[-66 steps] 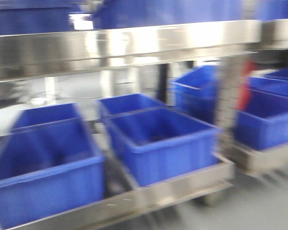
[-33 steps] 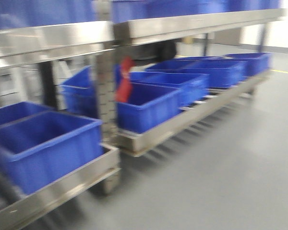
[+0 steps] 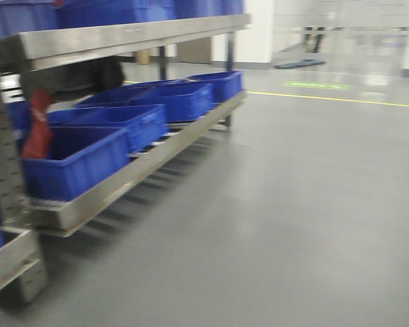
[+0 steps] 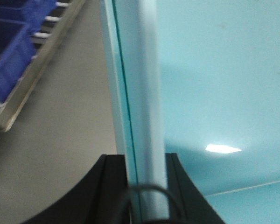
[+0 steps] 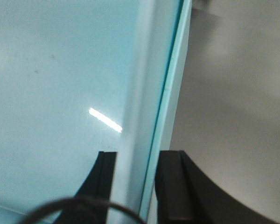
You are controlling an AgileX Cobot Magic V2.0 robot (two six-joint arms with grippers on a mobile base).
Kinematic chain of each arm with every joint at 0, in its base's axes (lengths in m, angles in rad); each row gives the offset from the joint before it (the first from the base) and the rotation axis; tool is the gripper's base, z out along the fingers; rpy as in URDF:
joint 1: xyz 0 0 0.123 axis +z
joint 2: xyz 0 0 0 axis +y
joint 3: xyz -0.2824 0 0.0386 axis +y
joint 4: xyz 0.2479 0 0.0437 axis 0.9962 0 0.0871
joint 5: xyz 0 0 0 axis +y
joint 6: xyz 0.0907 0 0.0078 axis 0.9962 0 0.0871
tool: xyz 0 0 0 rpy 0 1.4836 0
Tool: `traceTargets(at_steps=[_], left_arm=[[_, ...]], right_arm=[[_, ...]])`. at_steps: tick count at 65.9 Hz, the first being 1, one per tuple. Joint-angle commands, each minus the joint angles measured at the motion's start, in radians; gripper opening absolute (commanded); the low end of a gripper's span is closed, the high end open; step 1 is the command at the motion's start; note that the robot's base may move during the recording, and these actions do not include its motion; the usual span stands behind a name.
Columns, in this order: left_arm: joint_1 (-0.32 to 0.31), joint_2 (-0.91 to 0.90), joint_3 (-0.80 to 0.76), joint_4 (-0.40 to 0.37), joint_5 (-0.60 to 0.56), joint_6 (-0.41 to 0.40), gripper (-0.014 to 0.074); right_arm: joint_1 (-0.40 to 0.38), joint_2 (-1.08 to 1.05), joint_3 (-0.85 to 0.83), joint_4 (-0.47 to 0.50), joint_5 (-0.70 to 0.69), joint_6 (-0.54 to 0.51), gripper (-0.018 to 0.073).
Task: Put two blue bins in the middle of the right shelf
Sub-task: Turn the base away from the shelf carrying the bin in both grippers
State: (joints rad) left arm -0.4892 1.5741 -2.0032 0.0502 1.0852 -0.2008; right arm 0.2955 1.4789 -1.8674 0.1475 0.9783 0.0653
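A pale blue bin point(image 4: 214, 70) fills the left wrist view. Its upright left wall point(image 4: 140, 70) passes between the black fingers of my left gripper point(image 4: 142, 156), which is shut on that wall. In the right wrist view the same pale blue plastic point(image 5: 51, 70) shows, and my right gripper point(image 5: 139, 152) is shut on the right wall point(image 5: 151, 70). A thin dark seam runs along each gripped rim, like two nested walls. Neither bin nor gripper shows in the front view. A steel shelf rack point(image 3: 123, 37) with perforated uprights point(image 3: 3, 157) stands at the left there.
Dark royal-blue crates point(image 3: 75, 160) sit in a row on the rack's low tier behind a steel rail point(image 3: 143, 167). A red object point(image 3: 37, 129) hangs by the upright. Grey floor point(image 3: 293, 218) spreads right, with a yellow line point(image 3: 327, 99) far off.
The front view has swung right: the rack and its dark blue crates slid to the left edge and grey floor came into view.
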Motion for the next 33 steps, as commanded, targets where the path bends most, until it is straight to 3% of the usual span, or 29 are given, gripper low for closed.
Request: traceTargets(at_steps=[1,33], left_arm=[[-0.005,-0.018,-0.017,-0.041,-0.117,0.016,-0.0111],[-0.005,-0.018,-0.017,-0.041,-0.117,0.016,-0.0111]], right_arm=[[0.004,-0.014,-0.016,0.043,-0.068,-0.003,-0.0153],[0.004,-0.014,-0.016,0.043,-0.068,-0.003,-0.0153]])
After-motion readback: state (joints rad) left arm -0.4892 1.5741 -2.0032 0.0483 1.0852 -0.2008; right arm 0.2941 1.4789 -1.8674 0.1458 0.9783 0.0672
